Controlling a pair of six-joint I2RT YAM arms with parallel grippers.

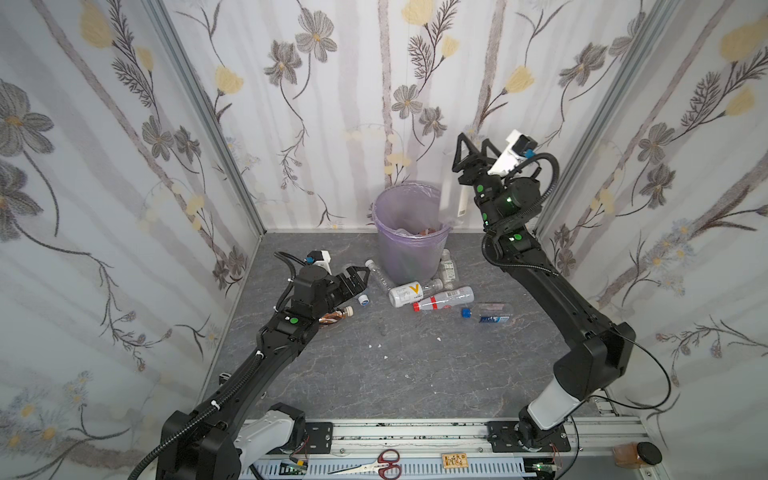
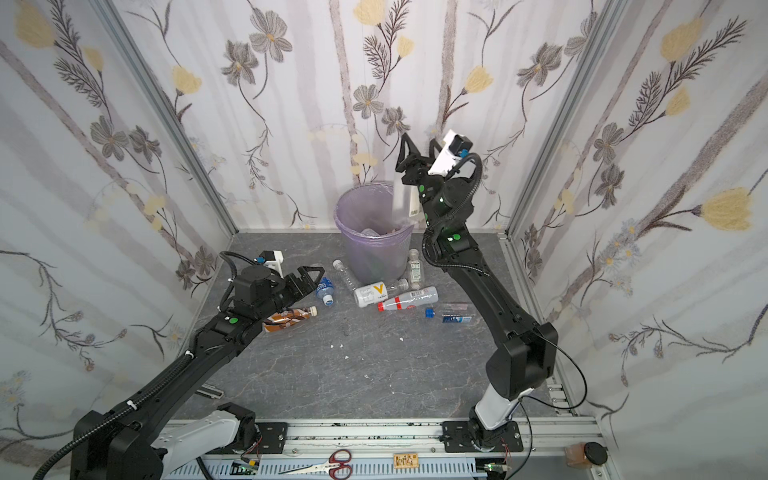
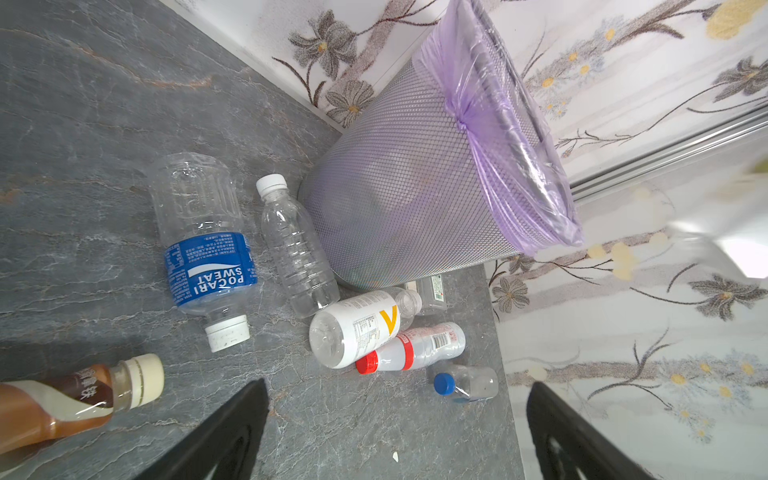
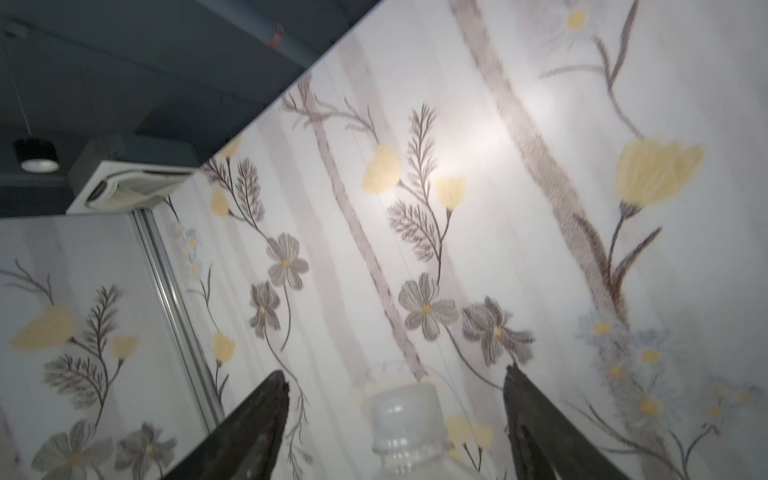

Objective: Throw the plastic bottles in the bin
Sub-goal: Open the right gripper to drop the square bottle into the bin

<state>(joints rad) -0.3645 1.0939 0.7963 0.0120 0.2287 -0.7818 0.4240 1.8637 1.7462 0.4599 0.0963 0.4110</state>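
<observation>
The bin (image 1: 409, 249) (image 2: 374, 253) (image 3: 415, 187) stands at the back wall, with bottles inside it. My right gripper (image 1: 473, 143) (image 2: 419, 143) (image 4: 395, 372) is raised above its right rim, open. A clear bottle (image 1: 451, 199) (image 2: 401, 203) (image 4: 405, 415) is blurred just below it, over the rim and free of both fingers. Low on the floor at the left, my left gripper (image 1: 363, 282) (image 2: 320, 276) (image 3: 398, 384) is open and empty, next to a blue-labelled bottle (image 2: 325, 289) (image 3: 208, 257). A brown bottle (image 1: 334, 318) (image 3: 54, 403) lies beside that arm.
Beside the bin's base lie a clear bottle (image 1: 378, 274), a white bottle with an orange V (image 1: 405, 294), a red-capped one (image 1: 444, 300), a blue-capped one (image 1: 486, 312) and a small one (image 1: 446, 266). Scissors (image 1: 380, 461) and a black-lidded brown jar (image 1: 638, 455) sit by the front rail.
</observation>
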